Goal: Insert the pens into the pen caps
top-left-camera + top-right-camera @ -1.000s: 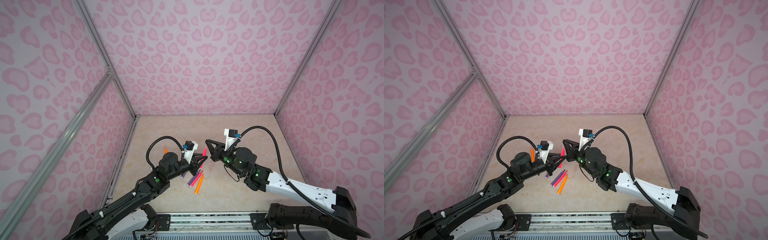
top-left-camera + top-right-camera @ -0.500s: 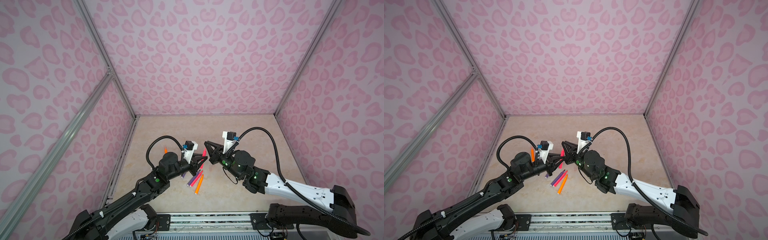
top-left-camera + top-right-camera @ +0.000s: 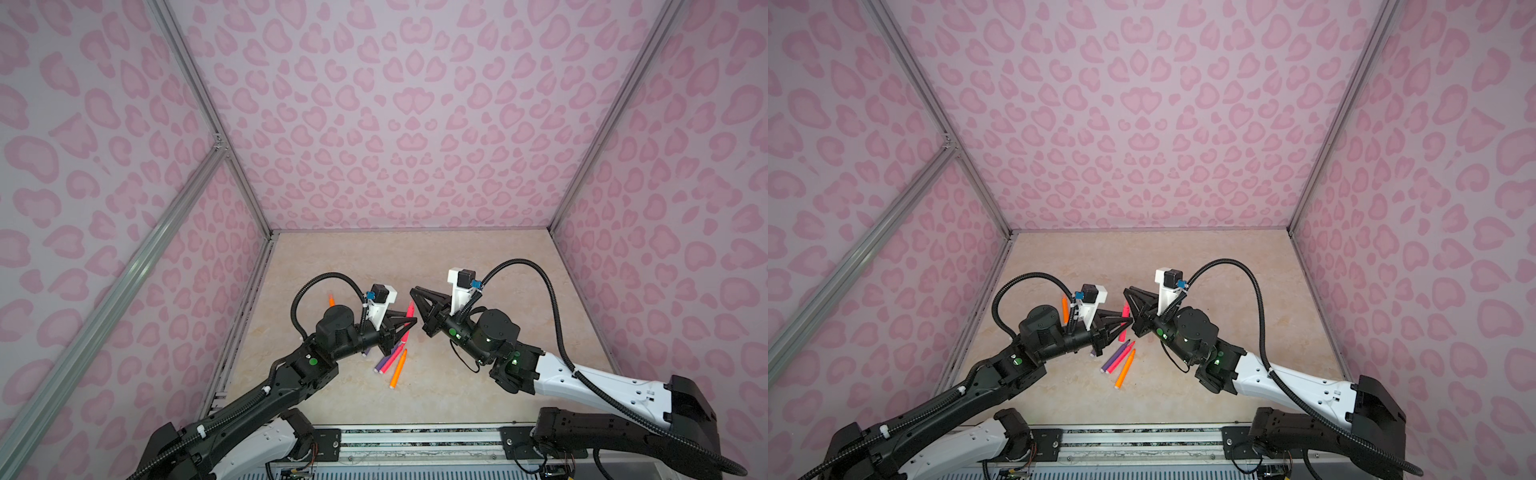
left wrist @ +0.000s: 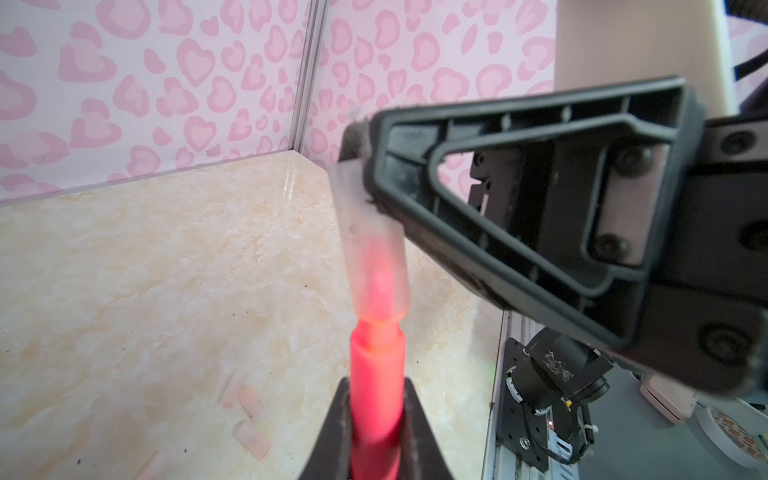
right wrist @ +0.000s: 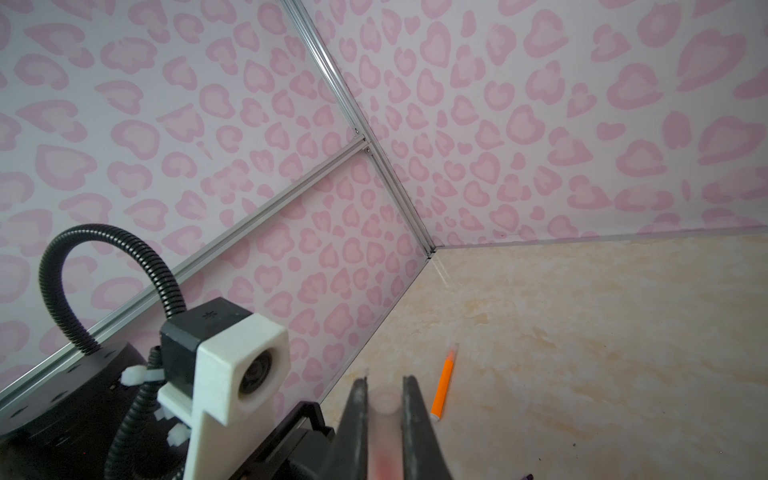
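Holding a pink pen (image 4: pixel 376 395) clamped in the left fingers (image 4: pixel 330 440) with its tip partly inside a clear cap (image 4: pixel 372 245) pinched by the right fingers (image 4: pixel 540 208) above the surface (image 4: pixel 166 270), not yet fully seated, other pens (image 3: pixel 392 360) and loose caps (image 4: pixel 251 434) apparently left to pair.

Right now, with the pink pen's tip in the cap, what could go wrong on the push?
1. The cap sits tilted against the pink pen, tip well inside: pushing may jam or cock it.
2. The right gripper pinches only the cap's far end, so it could pivot or slip out.
3. Dropped, it would be hard to spot among the loose caps on the beige table.
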Robot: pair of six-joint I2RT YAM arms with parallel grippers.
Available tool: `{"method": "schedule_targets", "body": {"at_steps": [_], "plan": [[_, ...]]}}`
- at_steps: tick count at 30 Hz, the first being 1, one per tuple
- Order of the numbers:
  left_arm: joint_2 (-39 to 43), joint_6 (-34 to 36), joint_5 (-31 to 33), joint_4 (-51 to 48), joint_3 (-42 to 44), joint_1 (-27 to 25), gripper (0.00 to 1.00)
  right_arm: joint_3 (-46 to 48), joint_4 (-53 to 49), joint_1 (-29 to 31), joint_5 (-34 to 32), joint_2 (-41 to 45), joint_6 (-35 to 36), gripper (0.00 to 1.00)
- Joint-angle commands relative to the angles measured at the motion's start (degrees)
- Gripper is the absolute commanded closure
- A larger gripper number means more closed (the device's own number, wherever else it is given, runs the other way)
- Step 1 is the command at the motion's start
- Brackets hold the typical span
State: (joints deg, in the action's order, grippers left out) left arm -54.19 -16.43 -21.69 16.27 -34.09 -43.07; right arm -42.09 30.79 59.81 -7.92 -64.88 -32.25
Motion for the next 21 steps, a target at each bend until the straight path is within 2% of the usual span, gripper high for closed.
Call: {"method": "schedule_targets", "body": {"at_steps": [1, 8, 15, 21], "plan": [[0.11, 0.25, 0.07, 4.84, 0.04, 0.00, 0.97, 0.77, -0.61, 0.74, 5.12, 0.02, 0.18, 0.90], [0.13, 0.51, 0.34, 4.82, 0.08, 0.05, 0.97, 1.06, -0.55, 0.75, 3.23, 0.15, -1.80, 0.88], [-0.09, 0.56, 0.07, 4.65, -0.01, 0.01, 0.97, 3.05, 5.32, 0.75, 3.72, -0.08, -2.09, 0.93], [-0.09, 0.60, 0.04, 4.56, -0.08, 0.09, 0.97, 0.96, 4.49, 0.92, 3.71, -0.52, -1.15, 0.97]]}}
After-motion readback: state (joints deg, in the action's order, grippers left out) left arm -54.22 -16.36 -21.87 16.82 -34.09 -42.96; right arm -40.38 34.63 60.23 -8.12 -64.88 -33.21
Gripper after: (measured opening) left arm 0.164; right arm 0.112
